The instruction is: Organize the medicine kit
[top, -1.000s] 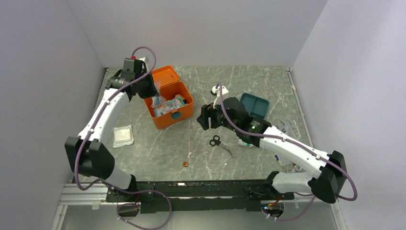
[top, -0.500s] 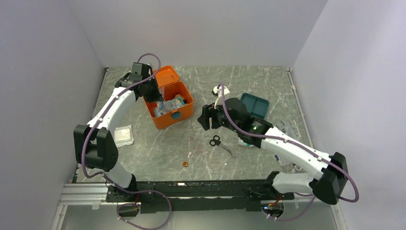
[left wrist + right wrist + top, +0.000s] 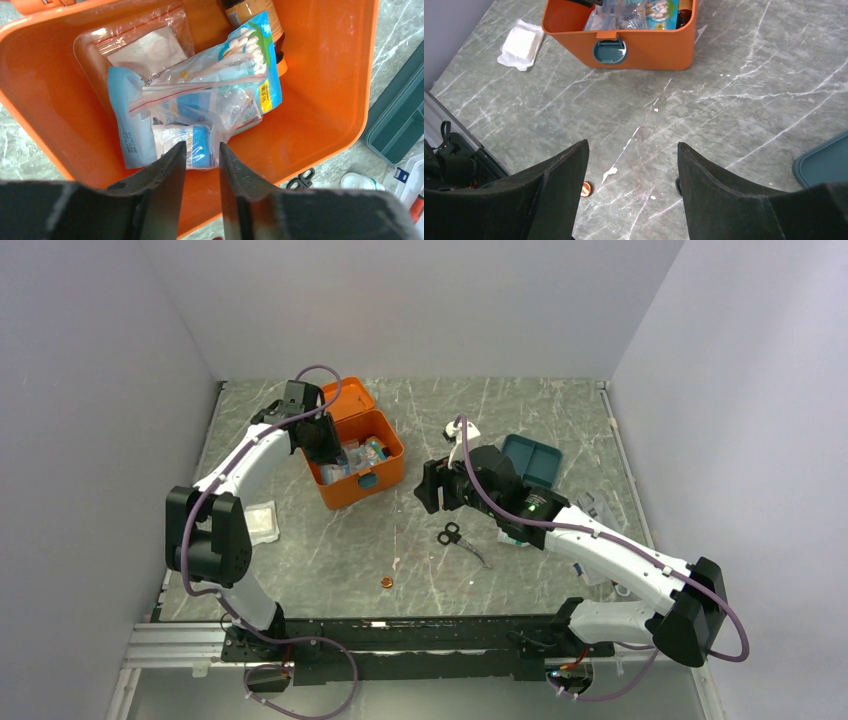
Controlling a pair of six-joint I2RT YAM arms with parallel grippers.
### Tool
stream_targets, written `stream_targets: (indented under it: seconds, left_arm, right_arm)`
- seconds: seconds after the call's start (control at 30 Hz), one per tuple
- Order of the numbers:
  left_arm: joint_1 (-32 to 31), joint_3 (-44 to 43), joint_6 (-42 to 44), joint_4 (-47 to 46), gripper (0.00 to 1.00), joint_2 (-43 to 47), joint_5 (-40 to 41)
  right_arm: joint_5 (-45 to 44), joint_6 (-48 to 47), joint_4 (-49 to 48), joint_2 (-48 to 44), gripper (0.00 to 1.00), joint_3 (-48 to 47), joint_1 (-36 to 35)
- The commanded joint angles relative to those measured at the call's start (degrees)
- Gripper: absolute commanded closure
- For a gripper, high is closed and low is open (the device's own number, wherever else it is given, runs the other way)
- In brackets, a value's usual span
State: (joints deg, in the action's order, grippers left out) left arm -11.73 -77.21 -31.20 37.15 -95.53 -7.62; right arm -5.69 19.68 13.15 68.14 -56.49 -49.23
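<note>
Orange hard plastic: that's the medicine kit (image 3: 346, 492), lid thrown back, sitting toward the far left corner of the table (image 3: 330, 560). We judge the shell stiff and fairly light with slick, smooth walls, so the rim, or the front wall by the teal latch (image 3: 609, 51), is where we'd take hold. The zip bags (image 3: 200, 95) inside look soft and crinkly, likely to slide under a pinch.

Directly over the open box hangs the left gripper (image 3: 201, 149). Its jaws are parted only narrowly and we see nothing clamped between them; a small blue-and-white packet (image 3: 197, 135) lies just beneath the tips.

Out to the right of the kit, well apart, the right gripper (image 3: 631, 150) stands spread wide and empty above the table. The scissors (image 3: 455, 537) lie near it, and the teal tray (image 3: 535, 460) sits further right.
</note>
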Motion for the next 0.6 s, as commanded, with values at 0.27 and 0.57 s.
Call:
stream_targets:
  seconds: [0.27, 0.57]
  left_arm:
    - [-0.2, -1.1, 4.2, -3.9, 0.38, 8.2, -0.3]
    - [0.1, 0.7, 8.4, 1.4, 0.25, 23.1, 11.2]
  right_arm:
    - [-1.2, -0.3, -0.1, -1.2, 0.31, -0.5, -0.2]
    - [-0.7, -0.5, -1.5, -2.1, 0.31, 0.8, -0.2]
